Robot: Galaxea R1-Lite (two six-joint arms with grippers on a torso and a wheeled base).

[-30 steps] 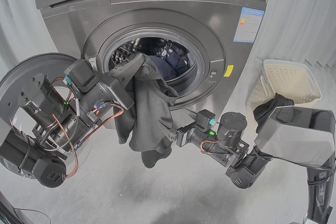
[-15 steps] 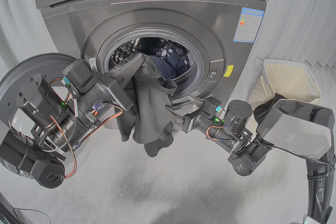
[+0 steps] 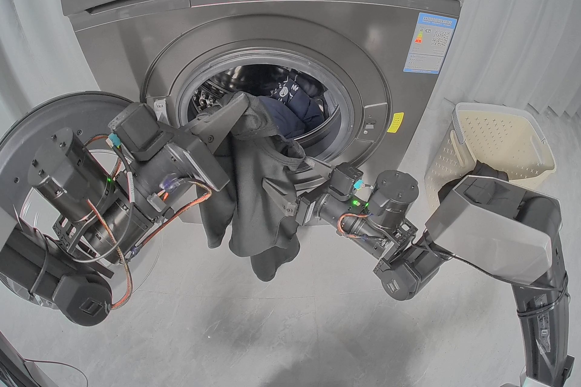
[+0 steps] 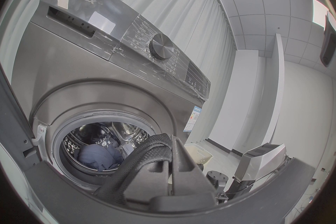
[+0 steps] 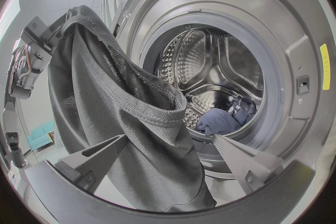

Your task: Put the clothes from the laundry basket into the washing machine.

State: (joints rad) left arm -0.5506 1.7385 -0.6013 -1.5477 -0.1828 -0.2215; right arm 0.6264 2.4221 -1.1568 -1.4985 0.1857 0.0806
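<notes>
Grey garment hangs at the washing machine opening, its top clamped in the left gripper. Right gripper is spread open, one finger either side of the hanging cloth. Navy clothes lie inside. Laundry basket, far right, holds a dark garment.

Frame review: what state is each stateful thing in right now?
Washer door: open.
Drum: holds a navy garment.
Grey garment: hanging at the opening, outside the drum.
Left gripper: shut on the grey garment.
Right gripper: open, fingers astride the grey garment.
Laundry basket: dark clothing inside.
</notes>
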